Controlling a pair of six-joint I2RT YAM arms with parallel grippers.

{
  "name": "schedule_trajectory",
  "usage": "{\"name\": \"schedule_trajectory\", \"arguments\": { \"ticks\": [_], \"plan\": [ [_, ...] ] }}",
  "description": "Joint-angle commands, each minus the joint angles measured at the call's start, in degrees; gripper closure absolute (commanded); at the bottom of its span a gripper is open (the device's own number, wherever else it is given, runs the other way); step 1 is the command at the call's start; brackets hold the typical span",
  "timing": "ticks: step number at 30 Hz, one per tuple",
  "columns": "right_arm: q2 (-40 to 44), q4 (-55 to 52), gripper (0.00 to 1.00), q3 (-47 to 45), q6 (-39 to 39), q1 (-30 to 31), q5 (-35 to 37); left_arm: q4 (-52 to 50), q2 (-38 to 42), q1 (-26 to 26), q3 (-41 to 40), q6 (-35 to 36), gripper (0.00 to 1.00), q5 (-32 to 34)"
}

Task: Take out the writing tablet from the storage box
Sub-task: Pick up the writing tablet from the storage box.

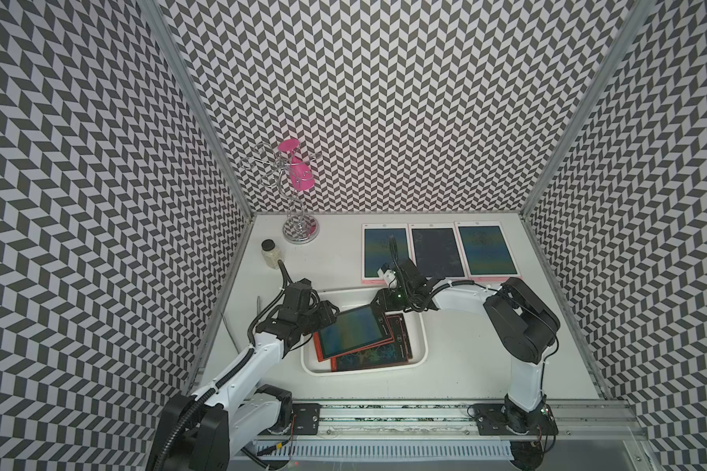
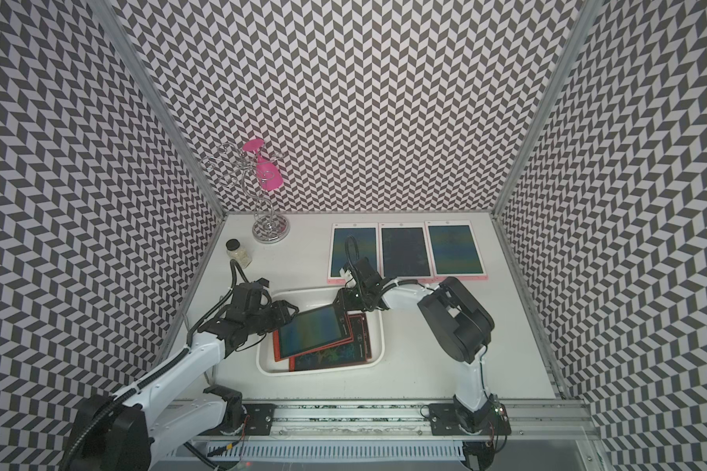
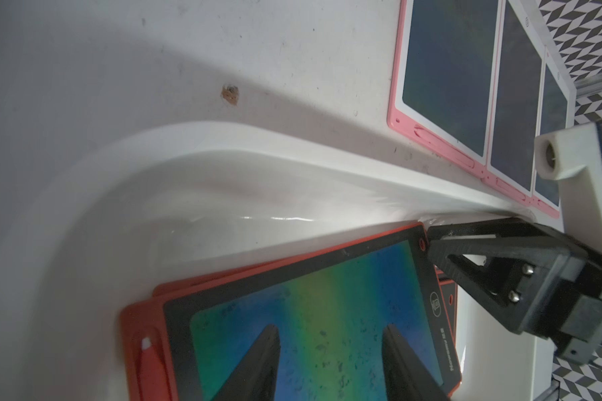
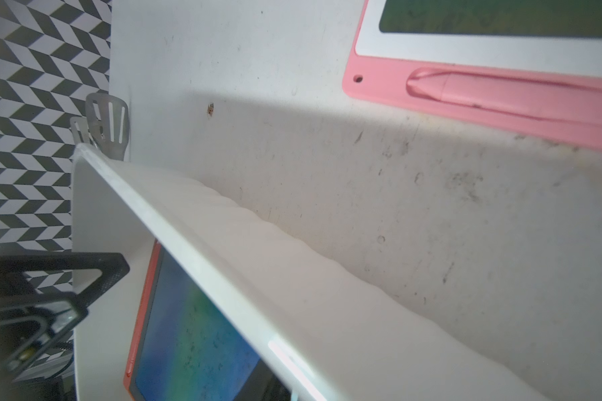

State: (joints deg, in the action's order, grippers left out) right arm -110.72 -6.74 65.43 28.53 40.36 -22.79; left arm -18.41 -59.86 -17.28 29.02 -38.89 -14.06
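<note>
Left gripper (image 3: pixel 331 328) is hovering, jaws apart, over the top writing tablet (image 3: pixel 292 295); right gripper (image 3: pixel 431 239) is open at the storage box (image 3: pixel 223 166) rim.

In a top view the left arm (image 1: pixel 237 367) reaches from its 7 o'clock base toward 1 o'clock, the left gripper (image 3: pixel 331 330) with jaws apart. The right arm (image 1: pixel 523 326) rises at 5 o'clock, elbow folded, forearm heading 9 o'clock. The right gripper (image 1: pixel 378 302) is open at the storage box (image 1: pixel 423 346) rim.

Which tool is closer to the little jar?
Left. The left tool hovers over the top red tablet's end nearest the jar; the right tool is farther away, at the storage box's far rim.
</note>
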Motion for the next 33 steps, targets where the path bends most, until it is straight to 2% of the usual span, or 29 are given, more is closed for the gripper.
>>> {"name": "schedule_trajectory", "arguments": {
  "ticks": [1, 6, 11, 17, 26, 33],
  "plan": [
    [-0.7, 1.3, 0.62, 0.5, -0.4, 0.2, 0.6, -7.1, -0.9, -2.2, 2.2, -2.1, 0.50, 3.6],
    [-0.3, 0.9, 0.63, 0.5, -0.9, 0.2, 0.5, -12.9, -4.4, -6.6, 4.1, -5.6, 0.50, 10.6],
    [-0.5, 1.3, 0.62, 0.4, -1.2, 0.2, -0.2, -15.4, -5.8, -7.4, 4.1, -8.4, 0.50, 13.3],
    [-1.1, 1.1, 0.63, 0.9, -1.9, 0.2, -0.9, -18.7, -3.2, -7.9, 4.8, -11.5, 0.50, 18.9],
    [-2.3, 0.5, 0.62, 2.0, -2.7, 0.0, -1.8, -19.4, -3.0, -8.4, 2.6, -15.0, 0.49, 21.0],
    [-2.7, 0.8, 0.63, 2.2, -2.7, -0.1, -2.1, -22.3, -0.6, -9.8, 4.1, -16.9, 0.48, 24.1]
  ]
}}
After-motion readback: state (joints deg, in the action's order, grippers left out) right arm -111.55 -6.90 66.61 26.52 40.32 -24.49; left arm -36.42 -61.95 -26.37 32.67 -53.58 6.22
